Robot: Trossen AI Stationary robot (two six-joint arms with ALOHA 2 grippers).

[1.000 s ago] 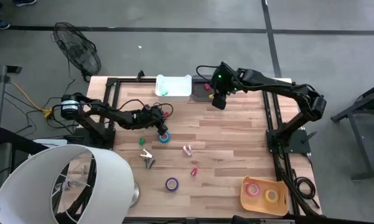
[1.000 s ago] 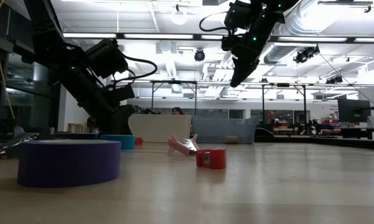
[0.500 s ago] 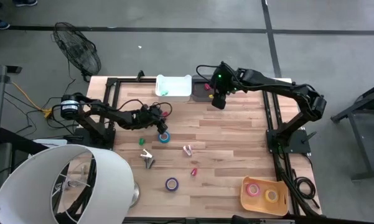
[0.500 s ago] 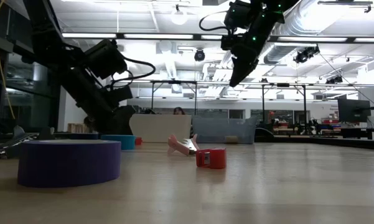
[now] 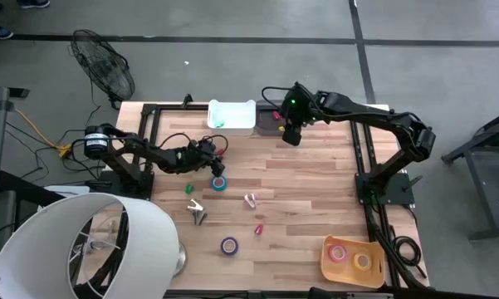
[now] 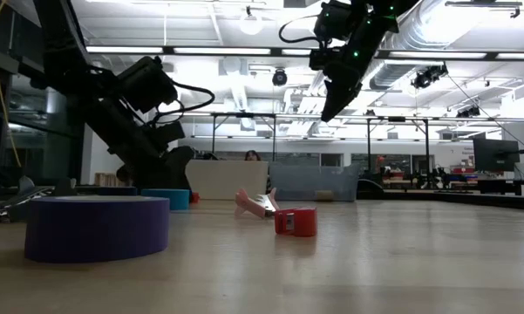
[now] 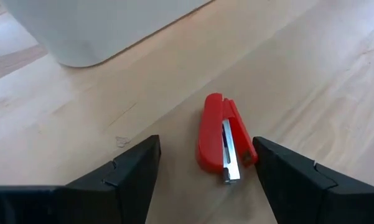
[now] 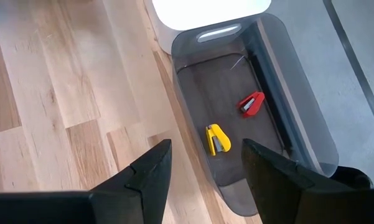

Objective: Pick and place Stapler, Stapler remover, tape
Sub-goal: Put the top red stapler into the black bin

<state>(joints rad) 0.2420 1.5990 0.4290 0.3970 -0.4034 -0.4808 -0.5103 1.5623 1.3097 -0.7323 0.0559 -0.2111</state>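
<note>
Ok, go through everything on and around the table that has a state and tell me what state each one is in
left claw: open, low over the table, straddling the red stapler
red stapler: closed, lying on the wood, not gripped
right claw: open, empty, above the grey bin
grey bin: holds a yellow stapler and a red item
orange tray: holds two tape rolls
purple tape: lying flat on the table

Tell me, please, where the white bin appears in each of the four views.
High view: white bin at the table's far edge, left of centre.
Low view: white bin far back, left of centre, probably.
Left wrist view: white bin beyond the red stapler.
Right wrist view: white bin at the picture's edge.
Landmark: the grey bin touching it.
</note>
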